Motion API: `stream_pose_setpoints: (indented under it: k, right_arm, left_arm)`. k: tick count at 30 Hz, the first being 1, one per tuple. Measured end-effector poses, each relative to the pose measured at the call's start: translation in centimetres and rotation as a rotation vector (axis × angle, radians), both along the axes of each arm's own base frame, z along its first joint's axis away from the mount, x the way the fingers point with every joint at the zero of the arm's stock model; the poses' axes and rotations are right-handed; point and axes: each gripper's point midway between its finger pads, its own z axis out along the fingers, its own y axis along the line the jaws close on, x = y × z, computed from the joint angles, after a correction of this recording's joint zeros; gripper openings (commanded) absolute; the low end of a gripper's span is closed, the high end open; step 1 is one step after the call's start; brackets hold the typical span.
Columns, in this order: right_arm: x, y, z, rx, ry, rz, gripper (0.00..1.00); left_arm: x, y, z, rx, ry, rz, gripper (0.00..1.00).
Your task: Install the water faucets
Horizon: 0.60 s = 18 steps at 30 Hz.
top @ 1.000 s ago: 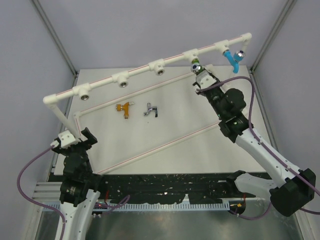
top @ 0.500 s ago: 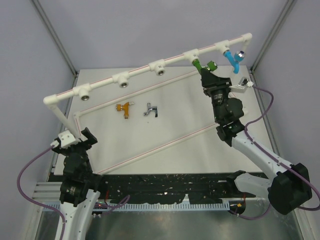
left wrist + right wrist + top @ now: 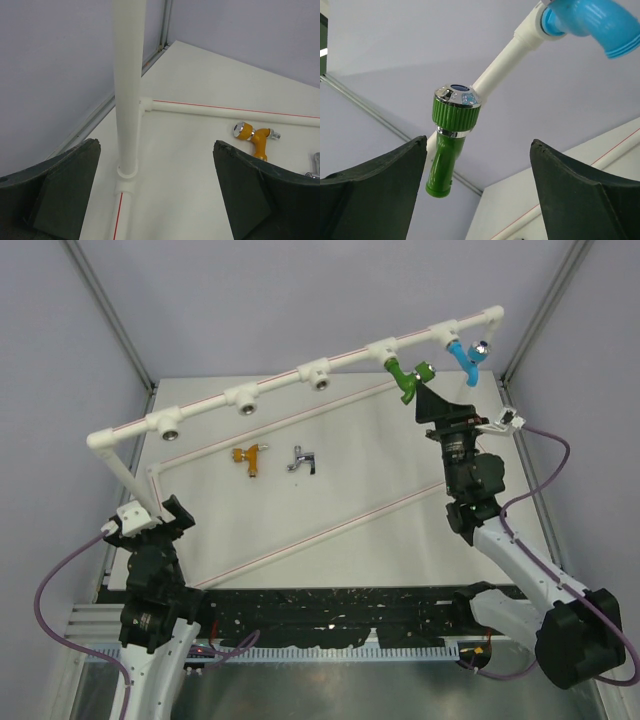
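A green faucet [image 3: 408, 379] hangs from a socket of the white pipe frame [image 3: 280, 383], with a blue faucet [image 3: 464, 357] mounted one socket to its right. My right gripper [image 3: 436, 401] is just below and right of the green faucet, open, holding nothing. In the right wrist view the green faucet [image 3: 451, 135] stands ahead of the open gripper [image 3: 479, 145], touching neither finger, and the blue faucet [image 3: 585, 20] is at the top right. On the table lie an orange-gold faucet [image 3: 248, 456] and a silver faucet [image 3: 302, 459]. My left gripper [image 3: 153, 517] is open by the frame's left leg [image 3: 127, 100].
Three open sockets [image 3: 245, 403] remain along the frame's top rail to the left. The frame's base pipes [image 3: 330, 525] run diagonally across the table. In the left wrist view the orange-gold faucet [image 3: 255, 137] lies in front of a base pipe [image 3: 225, 110]. Enclosure walls stand close all around.
My right gripper has opened, let go of the green faucet and drawn back down and to the right. The faucet stays hanging from its socket. The left arm has not moved.
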Motion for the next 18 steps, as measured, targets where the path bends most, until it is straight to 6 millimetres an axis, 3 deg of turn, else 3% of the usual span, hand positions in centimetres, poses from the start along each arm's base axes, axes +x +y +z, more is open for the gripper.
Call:
stream_pose_setpoints:
  k: [4,12,18]
  right_arm:
    - [-1.2,-0.7,0.1,-0.289,-0.051,-0.067,0.91]
    - [-4.9,-0.8,3.8,-1.109,-0.265,-0.216,0.96]
    - [-5.3,-1.5,5.3,-1.647,-0.375,-0.345,0.99]
  left_arm:
    - [0.0,0.0,0.0,0.0,0.0,-0.001,1.0]
    - [0.0,0.0,0.0,0.0,0.001,-0.002,1.0]
    - [0.0,0.0,0.0,0.0,0.001,-0.002,1.0]
